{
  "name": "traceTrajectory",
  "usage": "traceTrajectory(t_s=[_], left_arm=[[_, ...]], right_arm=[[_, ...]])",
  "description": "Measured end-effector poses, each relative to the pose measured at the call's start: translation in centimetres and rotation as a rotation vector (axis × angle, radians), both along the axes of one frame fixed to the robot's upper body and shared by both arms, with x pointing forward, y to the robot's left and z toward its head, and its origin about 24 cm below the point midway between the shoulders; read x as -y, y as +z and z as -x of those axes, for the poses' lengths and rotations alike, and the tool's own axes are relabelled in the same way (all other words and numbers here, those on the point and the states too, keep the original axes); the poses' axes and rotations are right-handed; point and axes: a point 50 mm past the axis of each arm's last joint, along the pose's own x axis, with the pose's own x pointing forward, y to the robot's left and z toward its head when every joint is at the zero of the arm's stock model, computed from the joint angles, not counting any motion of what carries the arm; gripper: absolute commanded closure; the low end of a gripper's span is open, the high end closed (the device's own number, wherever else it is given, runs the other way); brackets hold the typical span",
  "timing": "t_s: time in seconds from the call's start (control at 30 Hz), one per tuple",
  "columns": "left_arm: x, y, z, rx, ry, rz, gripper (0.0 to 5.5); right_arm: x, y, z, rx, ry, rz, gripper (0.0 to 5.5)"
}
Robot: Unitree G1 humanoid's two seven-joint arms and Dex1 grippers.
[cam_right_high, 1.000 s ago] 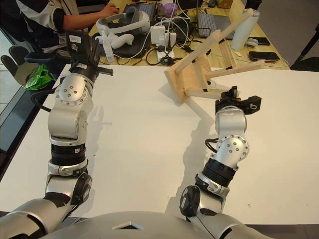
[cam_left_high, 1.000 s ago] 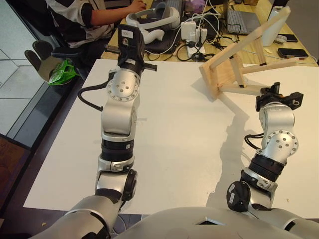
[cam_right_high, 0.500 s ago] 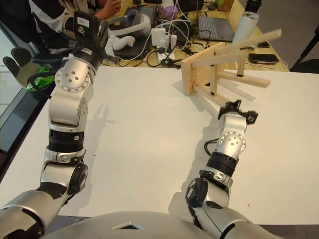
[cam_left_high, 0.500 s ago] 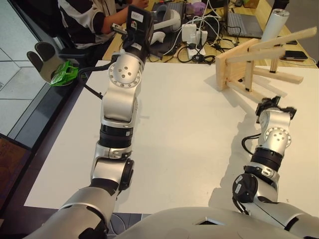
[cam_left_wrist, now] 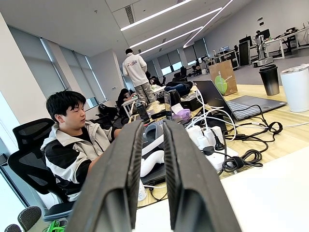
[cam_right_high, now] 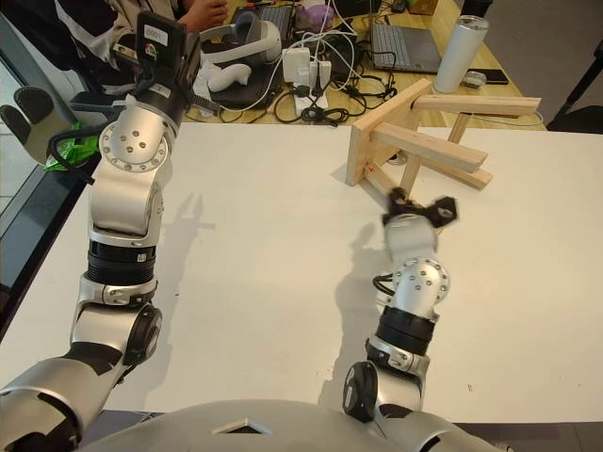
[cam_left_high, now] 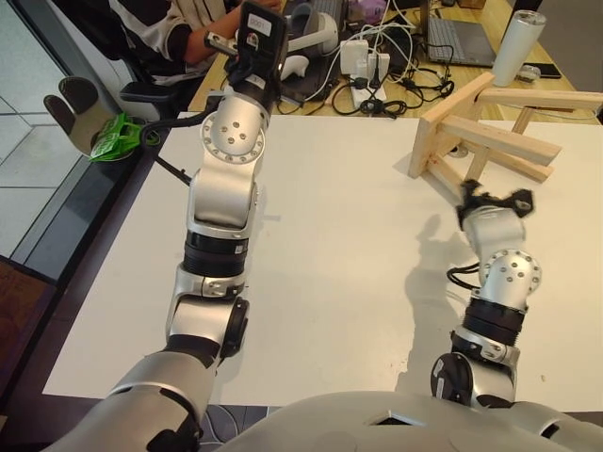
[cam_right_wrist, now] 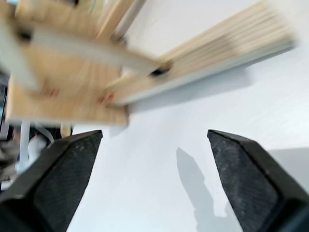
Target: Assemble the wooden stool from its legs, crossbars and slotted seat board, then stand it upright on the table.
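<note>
White table (cam_left_high: 330,245), broad and bare-topped, cluttered desk beyond its far edge.

Stool (cam_left_high: 490,139) at far right of table, lying on its side. Looks fully assembled, so what's left is likely the righting. Seat board (cam_left_high: 450,122) stands on edge, tilted, lower edge on the table. Legs (cam_left_high: 542,97) run out to the right, away from the board. The lower ones lie close to the tabletop, whether touching I cannot tell; the upper ones are in the air. Short crossbar (cam_left_high: 520,121) links upper and lower legs.

Handling, as judged: plain light wood, stiff, not fragile, and dry enough to grip without slipping. Light but bulky and off-balance, with the weight toward the seat board. Slotted joints may be push-fit only, so a pull along a leg could draw it out; better to lever than to tug. Best hold: a raised leg near its crossbar joint, or the upper edge of the seat board. Then rotate the stool about the board's lower edge until the feet come down.

Right gripper (cam_right_wrist: 153,145) just short of the stool, low over the table, fingers spread wide, nothing between them.

Left gripper (cam_left_wrist: 153,123) raised high at the table's far left edge, well apart from the stool, fingers nearly closed together, empty.
</note>
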Motion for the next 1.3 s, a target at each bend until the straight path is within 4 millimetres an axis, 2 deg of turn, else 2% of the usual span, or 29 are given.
traceTrajectory(t_s=[0.03, 0.07, 0.17, 0.3, 0.43, 0.47, 0.53, 0.6, 0.67, 0.87, 1.17, 1.3], left_arm=[[0.0, 0.0, 0.0, 0.0, 0.003, 0.0, 4.77], [-0.1, -0.1, 0.0, -0.001, 0.01, 0.0, 4.77], [-0.2, -0.3, 0.1, -0.001, 0.018, 0.013, 4.77], [-0.1, -0.4, 0.3, 0.002, 0.027, 0.03, 4.77], [-0.1, -0.7, 0.3, -0.006, 0.038, 0.05, 4.77], [-0.1, -0.8, 0.3, -0.008, 0.039, 0.053, 4.77], [-0.1, -0.9, 0.3, -0.011, 0.042, 0.057, 4.77], [-0.2, -1.1, 0.3, -0.015, 0.046, 0.059, 4.77], [-0.1, -1.2, 0.3, -0.021, 0.047, 0.064, 4.77], [-0.3, -1.3, 0.4, -0.02, 0.053, 0.071, 4.77], [0.2, -1.4, 0.5, -0.025, 0.04, 0.086, 4.77], [0.3, -1.4, 0.5, -0.027, 0.038, 0.086, 4.77]], right_arm=[[-2.1, 0.7, -0.3, 0.067, 0.217, 0.186, 0.8], [-2.8, 1.4, -0.6, 0.12, 0.363, 0.388, 0.64], [-2.9, 3.0, -2.3, 0.19, 0.571, 0.948, 0.13], [-3.3, 3.6, -5.1, 0.212, 0.831, 1.606, 0.13], [-2.2, 3.3, -7.6, 0.022, 0.983, 2.311, 0.13], [-2.1, 3.7, -8.1, -0.016, 1.025, 2.412, 0.13], [-2.0, 4.9, -8.9, -0.057, 1.057, 2.486, 0.13], [-1.5, 5.1, -9.2, -0.102, 1.077, 2.497, 0.13], [-0.2, 5.0, -9.6, -0.198, 1.123, 2.453, 0.13], [2.3, 3.8, -9.1, -0.336, 1.242, 2.325, 0.13], [5.8, 2.0, -9.1, -0.487, 1.203, 2.242, 0.13], [7.4, 1.0, -9.2, -0.538, 1.193, 2.21, 0.94]])
